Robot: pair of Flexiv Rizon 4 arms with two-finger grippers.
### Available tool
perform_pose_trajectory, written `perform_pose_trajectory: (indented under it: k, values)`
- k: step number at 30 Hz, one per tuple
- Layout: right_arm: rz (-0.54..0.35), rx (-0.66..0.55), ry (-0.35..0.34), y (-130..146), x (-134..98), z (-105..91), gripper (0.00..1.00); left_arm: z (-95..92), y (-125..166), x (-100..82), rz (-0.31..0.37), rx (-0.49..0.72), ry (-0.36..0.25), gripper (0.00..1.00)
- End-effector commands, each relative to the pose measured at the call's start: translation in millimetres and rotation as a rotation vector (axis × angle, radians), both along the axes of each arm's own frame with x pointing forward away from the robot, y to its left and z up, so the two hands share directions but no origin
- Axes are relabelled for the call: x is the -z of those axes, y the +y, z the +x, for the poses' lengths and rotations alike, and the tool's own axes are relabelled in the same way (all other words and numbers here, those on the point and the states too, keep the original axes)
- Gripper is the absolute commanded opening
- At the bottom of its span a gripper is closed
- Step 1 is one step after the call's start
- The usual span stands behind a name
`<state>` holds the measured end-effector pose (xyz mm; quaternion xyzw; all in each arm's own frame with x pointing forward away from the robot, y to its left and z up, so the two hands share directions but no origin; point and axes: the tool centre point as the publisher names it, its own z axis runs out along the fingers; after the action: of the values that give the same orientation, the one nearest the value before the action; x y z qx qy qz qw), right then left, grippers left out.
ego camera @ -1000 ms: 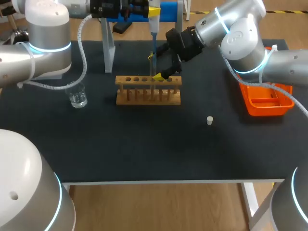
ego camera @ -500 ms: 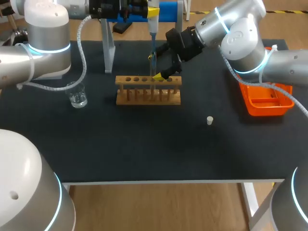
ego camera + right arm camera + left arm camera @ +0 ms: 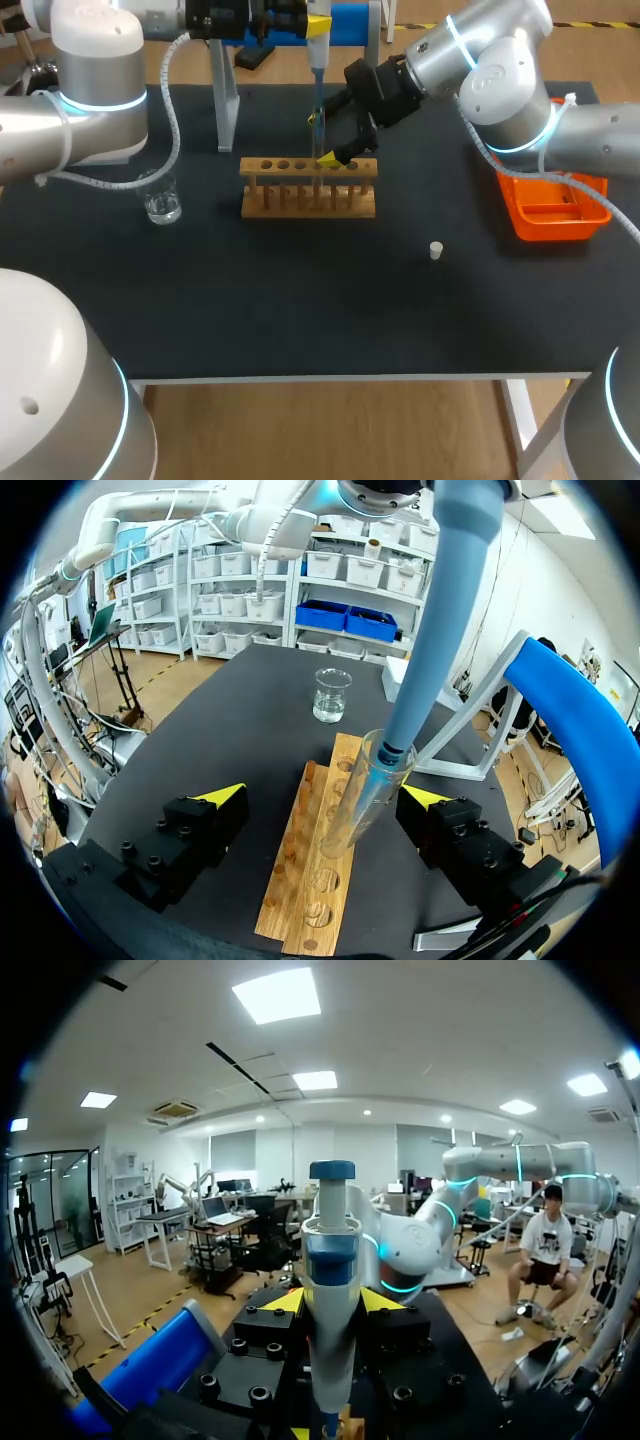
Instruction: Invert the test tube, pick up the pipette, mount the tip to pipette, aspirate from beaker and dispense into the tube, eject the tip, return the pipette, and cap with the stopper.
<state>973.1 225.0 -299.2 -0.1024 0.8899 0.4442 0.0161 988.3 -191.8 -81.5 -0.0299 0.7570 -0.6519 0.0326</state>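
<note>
The left claw (image 3: 332, 1302) is clenched round the body of the pipette (image 3: 330, 1260), below the plunger, and holds it upright over the far middle of the tabletop (image 3: 300, 300). The pipette's lower end sits in the mouth of the test tube (image 3: 362, 800), which stands in the wooden rack (image 3: 300, 870). The right claw (image 3: 325, 795) is released, its fingers wide on either side of the tube, and only one is near the glass.

The tube looks like thin glass: light, smooth and easily cracked. I'd take it gently on its bare upper part above the rack. The pipette looks like stiff, light plastic, and its slim end would not take a sideways knock.

The beaker (image 3: 160, 197) stands left of the rack. The stopper (image 3: 436, 250) lies nearer and to the right.
</note>
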Motion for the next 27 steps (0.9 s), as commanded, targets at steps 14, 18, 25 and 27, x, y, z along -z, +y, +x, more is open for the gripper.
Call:
perform_pose_trajectory:
  k: [14,18,25,27]
  values:
    - [0.022,0.051,-0.002,-32.1,-23.1,-11.8,1.00,-1.1,0.6,0.2,-0.001,-0.002,-0.002,0.00]
    - [0.027,0.090,-0.010,-55.7,-45.2,-21.9,1.00,-1.1,0.6,0.2,-0.001,-0.002,-0.002,0.00]
    - [0.055,0.156,-0.014,-103.0,-91.5,-34.2,1.00,-1.1,0.6,0.2,-0.001,-0.002,-0.002,0.00]
    - [0.064,0.188,-0.029,-115.2,-106.9,-38.4,1.00,-1.1,0.6,0.2,-0.001,-0.002,-0.002,0.00]
